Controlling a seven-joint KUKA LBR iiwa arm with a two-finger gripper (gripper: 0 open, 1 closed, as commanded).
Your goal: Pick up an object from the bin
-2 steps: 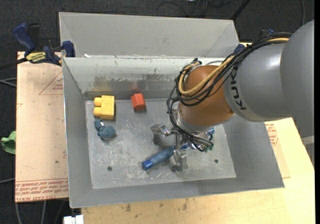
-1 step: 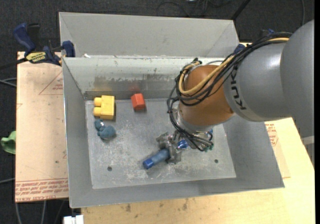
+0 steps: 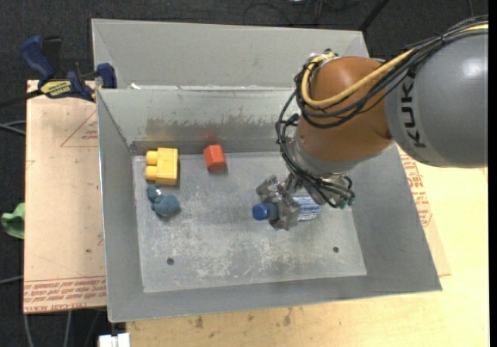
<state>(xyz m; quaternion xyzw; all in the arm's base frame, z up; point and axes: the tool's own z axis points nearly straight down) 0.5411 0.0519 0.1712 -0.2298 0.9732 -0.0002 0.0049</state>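
Where end effector (image 3: 284,210) hangs: one blue-capped plastic bottle.

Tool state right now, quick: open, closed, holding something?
Tool: cannot be told whether open or closed; it is down at the floor of the bin, beside a blue-capped plastic bottle.

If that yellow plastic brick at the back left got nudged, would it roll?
Probably not: the yellow plastic building brick looks boxy and flat-sided, so it should slide rather than roll. It looks rigid, and its toy-brick shape suggests something hollow and light.
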